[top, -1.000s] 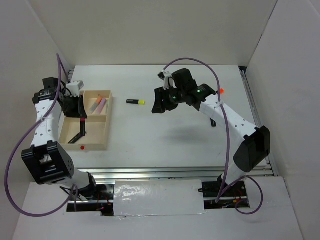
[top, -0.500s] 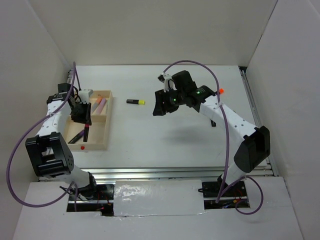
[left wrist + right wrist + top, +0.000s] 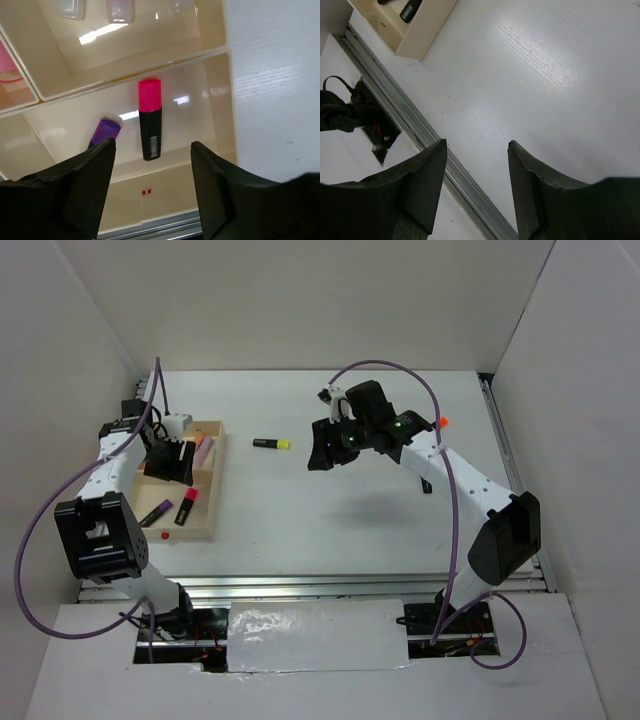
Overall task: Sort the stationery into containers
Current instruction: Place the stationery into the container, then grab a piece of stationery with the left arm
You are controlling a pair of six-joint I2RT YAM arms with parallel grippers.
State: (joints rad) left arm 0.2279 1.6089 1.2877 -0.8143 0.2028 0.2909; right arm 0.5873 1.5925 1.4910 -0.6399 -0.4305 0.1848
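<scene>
White table [image 3: 330, 510]; yellow-capped highlighter [image 3: 271, 443] likely light, rigid, slick: pinch barrel mid-length. Left gripper [image 3: 151, 150], right gripper [image 3: 476, 145] both open, empty.

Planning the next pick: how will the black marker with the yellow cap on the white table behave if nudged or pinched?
The black yellow-capped marker looks short and rigid, so it should stay stiff when pinched. Lying flat on the smooth white table, it may slide or roll if nudged.
</scene>
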